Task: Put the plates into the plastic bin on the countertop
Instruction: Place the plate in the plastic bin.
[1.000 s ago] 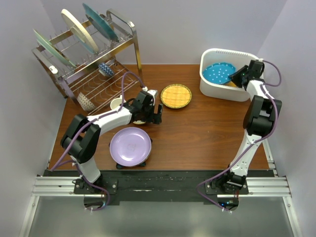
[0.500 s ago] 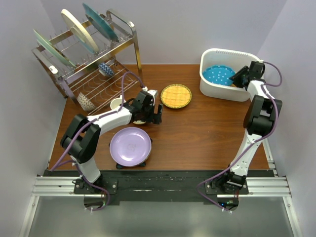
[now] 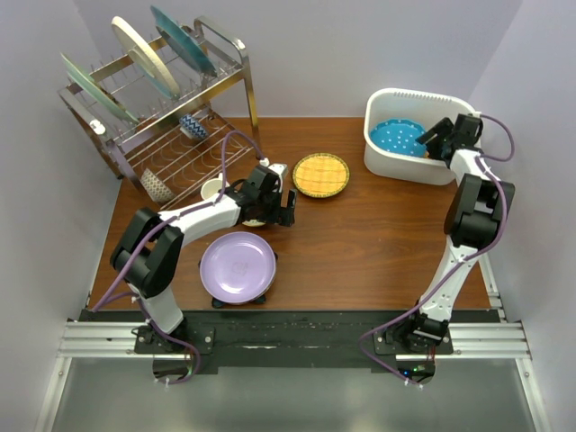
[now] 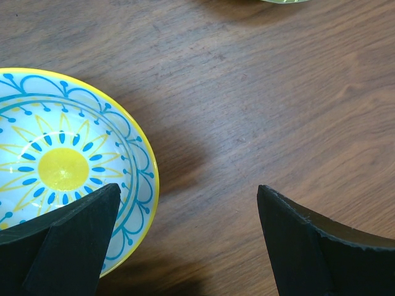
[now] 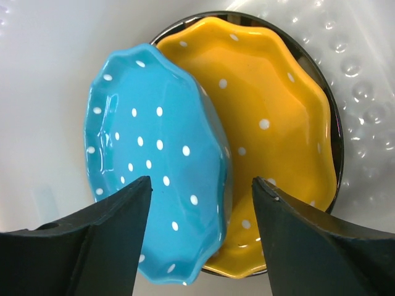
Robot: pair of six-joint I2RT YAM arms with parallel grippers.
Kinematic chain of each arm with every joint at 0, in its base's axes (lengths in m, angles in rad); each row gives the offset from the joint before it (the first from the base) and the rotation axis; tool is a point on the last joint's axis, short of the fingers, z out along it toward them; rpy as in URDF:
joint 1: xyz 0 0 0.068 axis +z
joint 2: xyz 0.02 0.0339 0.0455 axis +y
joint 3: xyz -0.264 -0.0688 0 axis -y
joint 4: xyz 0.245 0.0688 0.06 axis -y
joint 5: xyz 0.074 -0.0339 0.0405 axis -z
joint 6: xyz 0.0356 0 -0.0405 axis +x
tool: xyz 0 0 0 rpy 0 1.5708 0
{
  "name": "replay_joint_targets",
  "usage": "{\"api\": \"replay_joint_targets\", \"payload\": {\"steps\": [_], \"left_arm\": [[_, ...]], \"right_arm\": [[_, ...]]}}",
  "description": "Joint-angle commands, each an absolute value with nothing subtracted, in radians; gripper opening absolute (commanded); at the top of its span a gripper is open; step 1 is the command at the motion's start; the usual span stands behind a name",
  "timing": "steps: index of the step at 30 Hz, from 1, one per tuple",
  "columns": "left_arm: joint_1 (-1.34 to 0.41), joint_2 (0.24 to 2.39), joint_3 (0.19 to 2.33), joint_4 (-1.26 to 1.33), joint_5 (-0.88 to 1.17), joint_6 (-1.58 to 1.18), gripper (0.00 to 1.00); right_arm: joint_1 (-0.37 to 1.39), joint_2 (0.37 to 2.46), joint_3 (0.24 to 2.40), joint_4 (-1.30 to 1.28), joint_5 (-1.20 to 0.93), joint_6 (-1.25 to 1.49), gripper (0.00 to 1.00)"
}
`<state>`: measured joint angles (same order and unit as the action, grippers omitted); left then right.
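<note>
Orange dotted plate [image 5: 278, 123] under blue dotted plate [image 5: 154, 154] inside plastic bin [image 3: 409, 169], clear only from right wrist. Right gripper [image 5: 200, 182] released above them; left gripper [image 4: 188, 188] spread, empty.

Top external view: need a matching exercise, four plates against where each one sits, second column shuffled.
Things
1. blue dotted plate
2. lavender plate
3. yellow patterned plate
4. beige plate

Places
A. standing on edge in the wire rack
B. inside the plastic bin, overlapping the orange plate
C. closest to the near edge of the countertop
D. lying flat mid-countertop, toward the far edge

Pairs: 1-B, 2-C, 3-D, 4-A
</note>
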<state>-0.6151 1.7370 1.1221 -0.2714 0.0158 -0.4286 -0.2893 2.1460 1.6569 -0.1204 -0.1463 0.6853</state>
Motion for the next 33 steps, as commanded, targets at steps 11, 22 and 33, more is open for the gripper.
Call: {"api": "replay_joint_targets", "payload": {"steps": [11, 22, 33], "left_arm": [[-0.607, 1.717, 1.157, -0.267, 0.023, -0.408, 0.97], [-0.607, 1.660, 1.134, -0.264, 0.017, -0.407, 0.97], [-0.607, 1.575, 1.118, -0.314, -0.029, -0.416, 0.98]], "right_arm": [[-0.299, 1.869, 1.473, 0.120, -0.101, 0.733, 0.83], [-0.301, 1.749, 1.385, 0.135, -0.163, 0.775, 0.84], [-0.160, 1.566, 1.190, 0.173, -0.305, 0.792, 0.86]]}}
